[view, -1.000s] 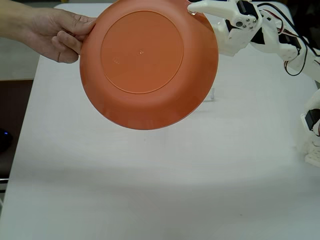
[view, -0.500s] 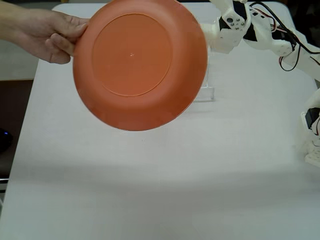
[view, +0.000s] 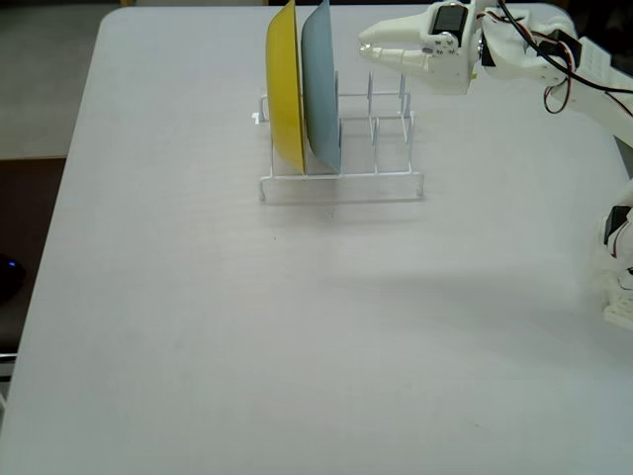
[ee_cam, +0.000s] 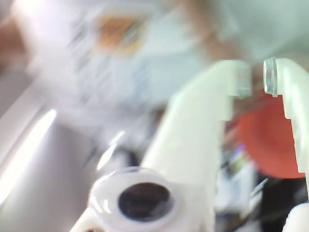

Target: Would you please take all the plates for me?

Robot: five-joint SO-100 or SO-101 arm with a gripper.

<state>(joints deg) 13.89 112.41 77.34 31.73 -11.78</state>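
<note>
Near the far edge of the tabletop [view: 198, 346], a yellow plate [view: 285, 89] and a light blue plate [view: 321, 89] stand on edge in the wire rack [view: 381, 178], rims exposed for grasping, while the empty gripper [view: 368, 38], jaws narrowly parted, hovers beside them.

The hand and its orange plate have left the fixed view. That uncovers the yellow plate [view: 285, 84] and light blue plate [view: 322, 87] in the rack [view: 341, 185].
</note>
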